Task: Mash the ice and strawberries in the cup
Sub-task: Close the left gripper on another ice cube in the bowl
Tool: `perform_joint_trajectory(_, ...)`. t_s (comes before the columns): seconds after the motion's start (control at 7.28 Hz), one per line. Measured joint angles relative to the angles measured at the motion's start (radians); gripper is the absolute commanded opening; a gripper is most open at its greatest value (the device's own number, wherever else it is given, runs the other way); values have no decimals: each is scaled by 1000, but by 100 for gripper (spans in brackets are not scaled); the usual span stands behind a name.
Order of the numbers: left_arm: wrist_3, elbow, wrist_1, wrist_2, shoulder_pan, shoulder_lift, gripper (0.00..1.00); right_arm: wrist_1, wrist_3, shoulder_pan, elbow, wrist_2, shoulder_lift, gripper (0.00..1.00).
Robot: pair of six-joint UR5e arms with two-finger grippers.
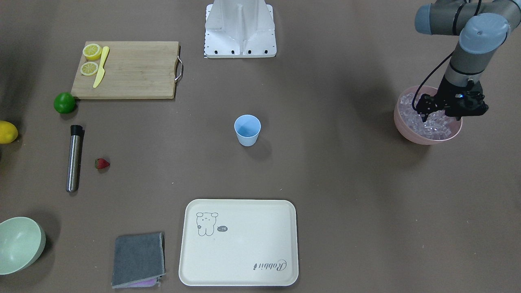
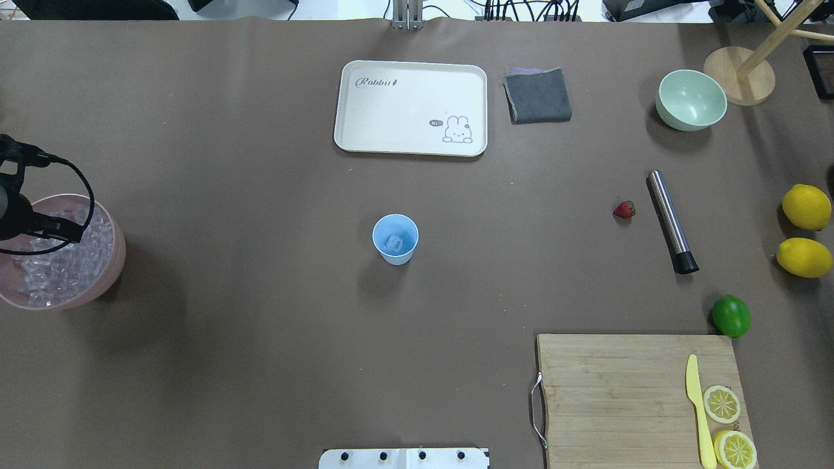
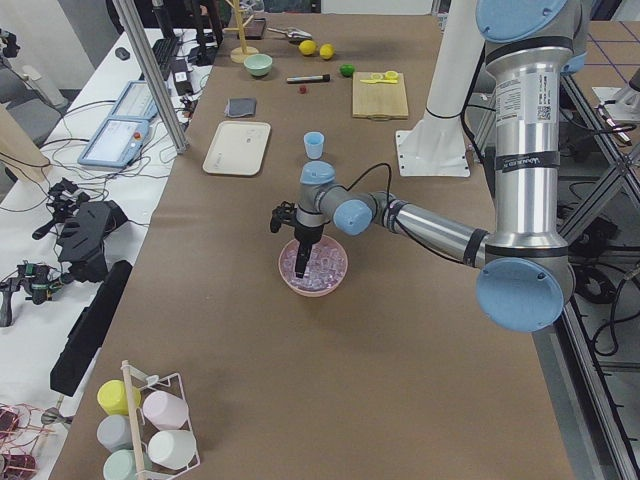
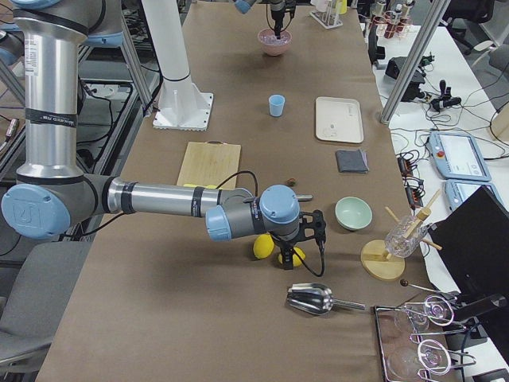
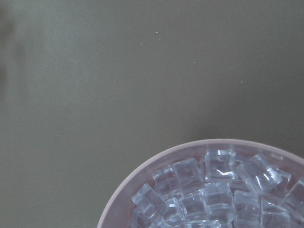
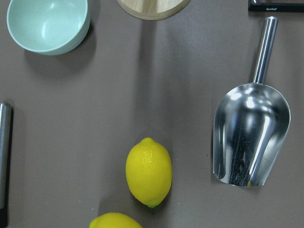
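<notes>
The light blue cup stands upright mid-table, and the overhead view shows one clear cube of ice inside it. Many more ice cubes fill the pink bowl at the table's left end. My left gripper points down into that bowl among the cubes; I cannot tell whether it is open or shut. The strawberry lies alone on the table beside a metal muddler. My right gripper hangs over two lemons far from the cup, and I cannot tell its state.
A cutting board carries lemon halves and a yellow knife, with a lime at its corner. A cream tray, grey cloth and pale green bowl sit along the far edge. A metal scoop lies near a lemon.
</notes>
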Motion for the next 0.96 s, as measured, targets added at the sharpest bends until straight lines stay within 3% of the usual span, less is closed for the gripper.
perform_joint_trajectory(0.96,-1,44,-1,6,20,-10,93,1,0,0,-22,-2,20,100)
